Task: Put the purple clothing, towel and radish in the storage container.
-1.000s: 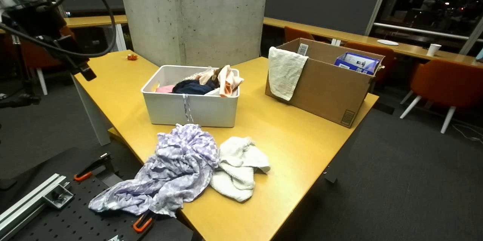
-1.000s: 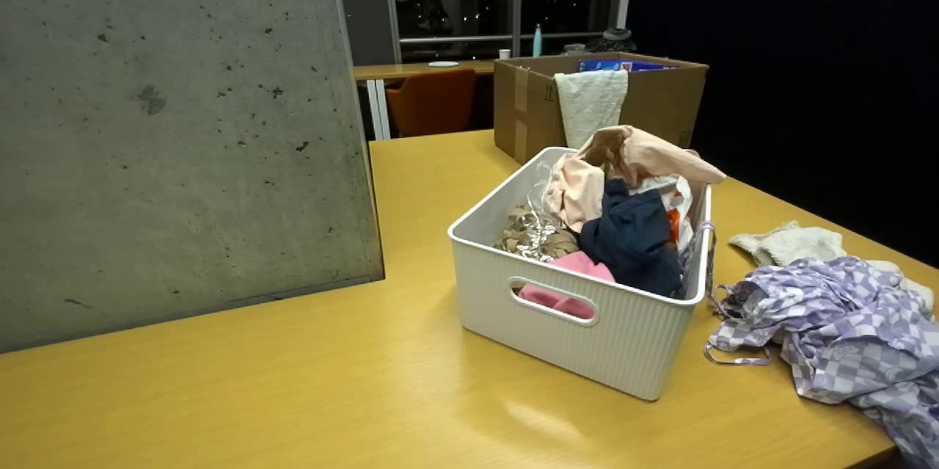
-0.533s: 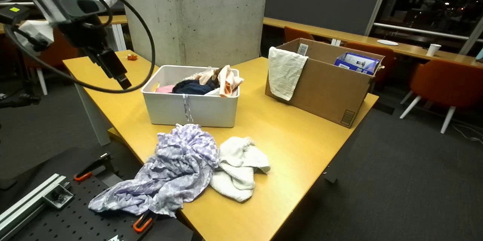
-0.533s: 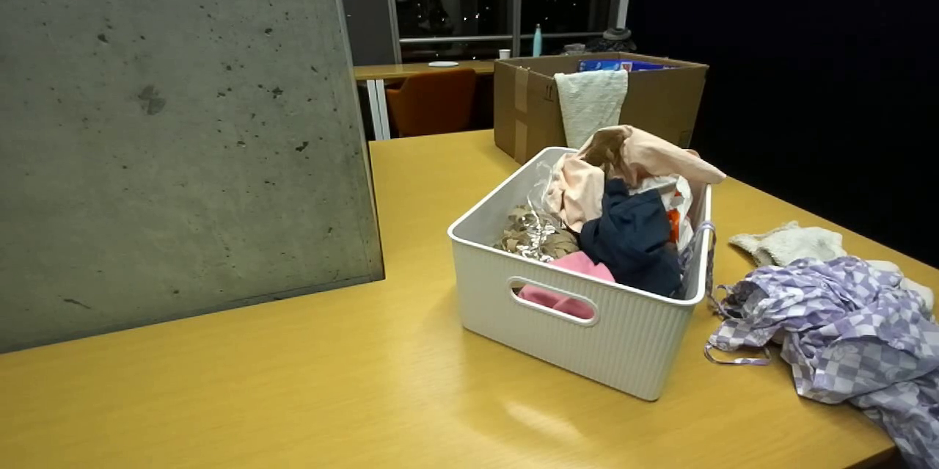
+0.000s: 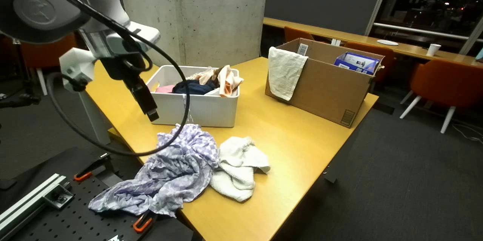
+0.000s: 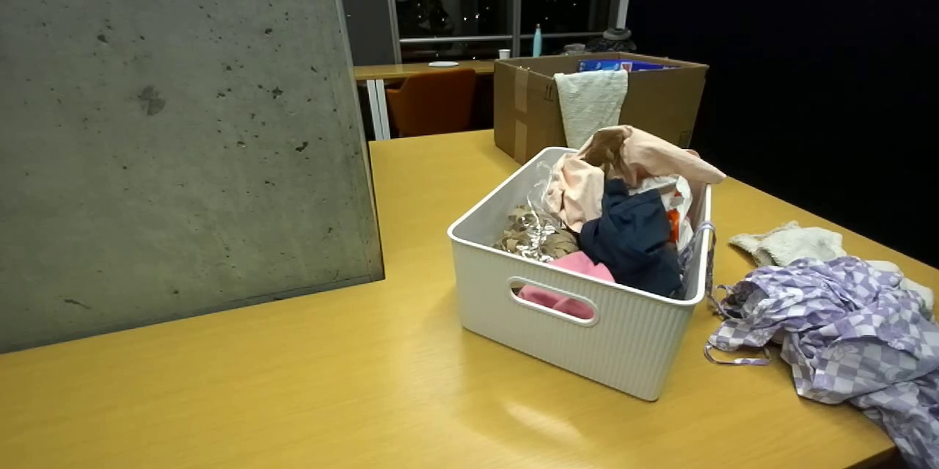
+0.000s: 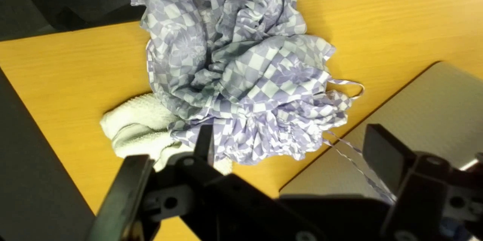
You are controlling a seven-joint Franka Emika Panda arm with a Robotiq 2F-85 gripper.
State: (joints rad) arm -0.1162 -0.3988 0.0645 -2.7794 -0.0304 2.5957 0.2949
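Note:
The purple and white checked clothing lies crumpled at the table's edge, partly hanging over it; it also shows in the wrist view. A thin strap runs from it up over the container's rim. A white towel lies beside it, partly under it in the wrist view. The white storage container holds navy, pink and peach cloths. My gripper is open and empty above the clothing, in front of the container in an exterior view. The radish is not in view.
A cardboard box stands at the back of the table with a second white cloth over its side. A concrete pillar stands by the table. A black perforated plate with clamps adjoins the near edge.
My arm has swung from the upper left to the right and downward in an exterior view, bringing the gripper near the clothing and container. The cloths and container have not moved.

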